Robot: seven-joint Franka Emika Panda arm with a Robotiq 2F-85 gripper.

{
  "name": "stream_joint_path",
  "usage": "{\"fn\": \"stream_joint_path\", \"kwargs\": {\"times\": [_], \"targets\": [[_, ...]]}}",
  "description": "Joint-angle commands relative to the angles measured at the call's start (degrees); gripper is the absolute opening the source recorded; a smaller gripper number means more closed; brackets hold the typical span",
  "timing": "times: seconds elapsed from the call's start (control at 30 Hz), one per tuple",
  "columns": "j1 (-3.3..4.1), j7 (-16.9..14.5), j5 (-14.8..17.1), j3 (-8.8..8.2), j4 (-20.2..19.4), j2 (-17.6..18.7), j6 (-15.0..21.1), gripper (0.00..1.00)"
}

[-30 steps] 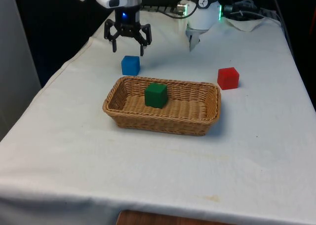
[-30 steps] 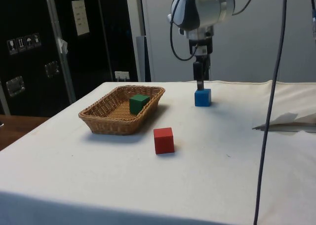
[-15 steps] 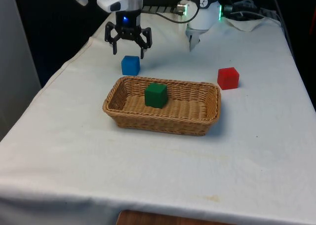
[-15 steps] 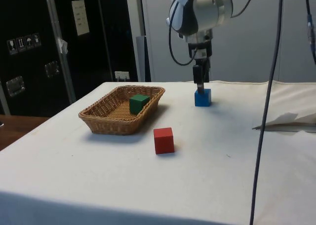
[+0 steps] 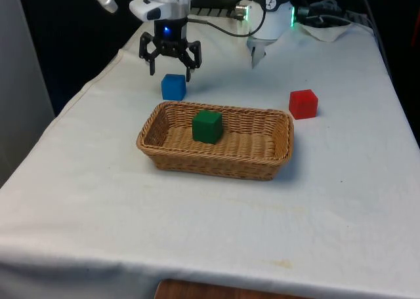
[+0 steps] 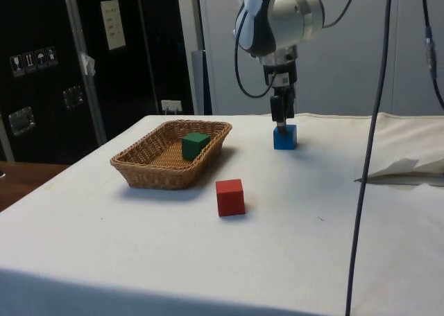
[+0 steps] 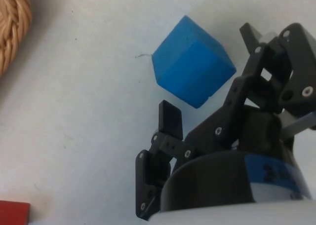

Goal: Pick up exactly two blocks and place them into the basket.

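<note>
Now hanging wide open just above the blue block: the black pincer, sitting lower and closer to the block than a second ago, fingers spread, holding nothing. Resting on the white worktop just behind the basket, not touching it: the same blue block, not moved since then. Lying inside the basket, near the middle: a green block, also staying put. Sitting on the cloth well apart from the pincer, off toward the front view's right, beside the basket's far corner: a red block, not moved either.
</note>
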Motion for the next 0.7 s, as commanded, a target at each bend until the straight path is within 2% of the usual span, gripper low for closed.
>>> {"fn": "stream_joint_path", "kwargs": {"times": [0.0,0.17,0.2,0.23,0.43,0.47,0.5,0.67], "targets": [[-1.89,-1.2,2.5,3.04,-0.1,0.7,1.7,1.00],[-1.78,-1.3,3.3,3.27,0.3,1.4,1.9,1.00],[0.00,0.0,1.1,0.52,0.6,1.2,0.0,1.00],[-1.60,-1.3,3.6,3.15,0.2,1.7,2.0,1.00],[-0.46,-1.0,3.6,1.66,-0.4,1.9,1.8,1.00],[0.00,-0.1,2.7,1.03,0.0,2.9,0.5,1.00],[-0.46,-1.1,3.7,1.83,-0.6,1.9,2.1,1.00],[-0.86,-1.8,5.5,2.69,-1.1,2.1,3.3,1.00]]}}
